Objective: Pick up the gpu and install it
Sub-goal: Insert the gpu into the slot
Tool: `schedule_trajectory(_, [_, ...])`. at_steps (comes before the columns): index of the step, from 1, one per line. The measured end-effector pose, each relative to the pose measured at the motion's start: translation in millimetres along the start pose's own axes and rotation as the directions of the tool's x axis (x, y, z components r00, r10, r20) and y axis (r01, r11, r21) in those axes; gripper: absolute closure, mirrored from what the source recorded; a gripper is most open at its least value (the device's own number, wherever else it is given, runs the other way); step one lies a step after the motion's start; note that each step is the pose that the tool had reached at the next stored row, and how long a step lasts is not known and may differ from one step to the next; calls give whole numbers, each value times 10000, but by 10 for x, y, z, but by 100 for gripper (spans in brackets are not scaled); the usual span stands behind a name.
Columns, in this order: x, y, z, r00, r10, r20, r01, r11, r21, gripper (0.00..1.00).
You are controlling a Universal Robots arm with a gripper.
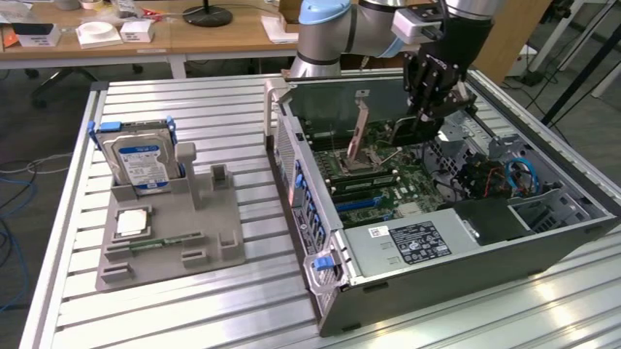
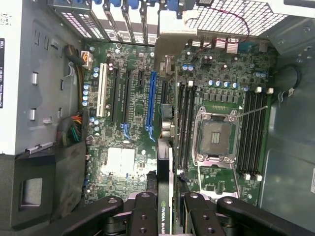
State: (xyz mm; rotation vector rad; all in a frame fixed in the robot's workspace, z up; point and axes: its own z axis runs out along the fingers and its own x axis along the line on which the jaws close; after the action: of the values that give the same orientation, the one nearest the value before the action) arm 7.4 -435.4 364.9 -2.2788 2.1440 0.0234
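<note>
Fingers (image 2: 142, 216) nearest the wrist lens, closed narrow on the gpu (image 2: 166, 147), held edge-on between them; Nvidia label readable. Gripper (image 2: 166, 219) hangs over the open case (image 1: 321, 240), card above the motherboard (image 2: 128, 162), blue slot (image 2: 150, 105) just at its 9 o'clock.

Progress, by my reading: pickup done; card inside the case but not yet seated.

Counts: one arm, one gpu, one case, one empty CPU socket (image 2: 215, 137). On the grey tray (image 1: 223, 251), 9 o'clock of the case: one hard drive (image 1: 141, 160), one CPU (image 1: 131, 222), one memory stick (image 1: 167, 242).
</note>
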Motion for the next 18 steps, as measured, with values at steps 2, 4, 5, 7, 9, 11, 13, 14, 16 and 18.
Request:
schedule_trajectory(2, [0,0,8,10000,0,0,0,10000,0,74])
schedule_trajectory(4, [0,0,15,10000,1,0,-1,10000,0,74])
schedule_trajectory(5, [1,0,18,10000,0,-1,0,10000,0,74])
schedule_trajectory(7, [1,0,24,10000,0,0,0,10000,0,74])
schedule_trajectory(9, [1,0,33,10000,0,0,0,10000,0,74])
schedule_trajectory(11, [1,0,45,10000,0,0,0,10000,0,74])
schedule_trajectory(13, [1,0,56,10000,0,0,0,10000,0,74])
schedule_trajectory(14, [1,0,61,10000,0,0,0,10000,0,74])
schedule_trajectory(16, [1,0,71,10000,0,0,0,10000,0,74])
schedule_trajectory(18, [2,0,80,10000,0,0,0,10000,0,74])
